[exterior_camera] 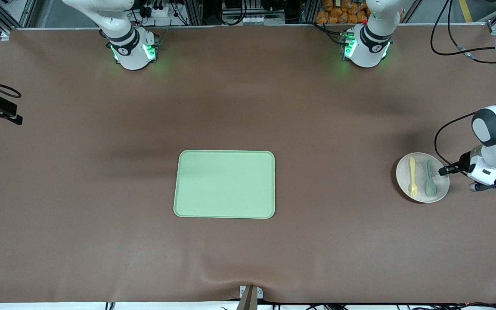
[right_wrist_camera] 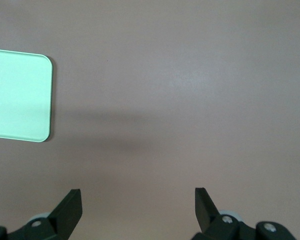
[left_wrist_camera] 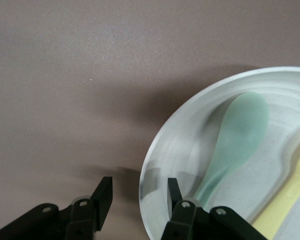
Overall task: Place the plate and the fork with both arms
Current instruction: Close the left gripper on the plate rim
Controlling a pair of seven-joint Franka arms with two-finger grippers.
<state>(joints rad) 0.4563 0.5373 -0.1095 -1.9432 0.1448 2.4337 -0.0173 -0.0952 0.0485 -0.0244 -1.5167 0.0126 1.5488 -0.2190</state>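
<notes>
The off-white plate [exterior_camera: 420, 191] lies near the left arm's end of the table. On it lie the pale yellow fork [exterior_camera: 413, 177] and a sage-green spoon [exterior_camera: 430, 178] side by side. My left gripper [exterior_camera: 442, 171] is open and low at the plate's edge. In the left wrist view the left gripper [left_wrist_camera: 138, 195] straddles the rim of the plate [left_wrist_camera: 185, 135]: one finger [left_wrist_camera: 173, 192] is over the plate's inside, the other [left_wrist_camera: 104, 196] over the table. The spoon [left_wrist_camera: 235, 145] and part of the fork [left_wrist_camera: 285, 202] show there. My right gripper [right_wrist_camera: 138, 205] is open and empty over bare table.
A rectangular pale green tray [exterior_camera: 224, 184] lies in the middle of the table; its corner shows in the right wrist view [right_wrist_camera: 20, 95]. A brown cloth covers the table. My arms reach in from opposite ends of the table.
</notes>
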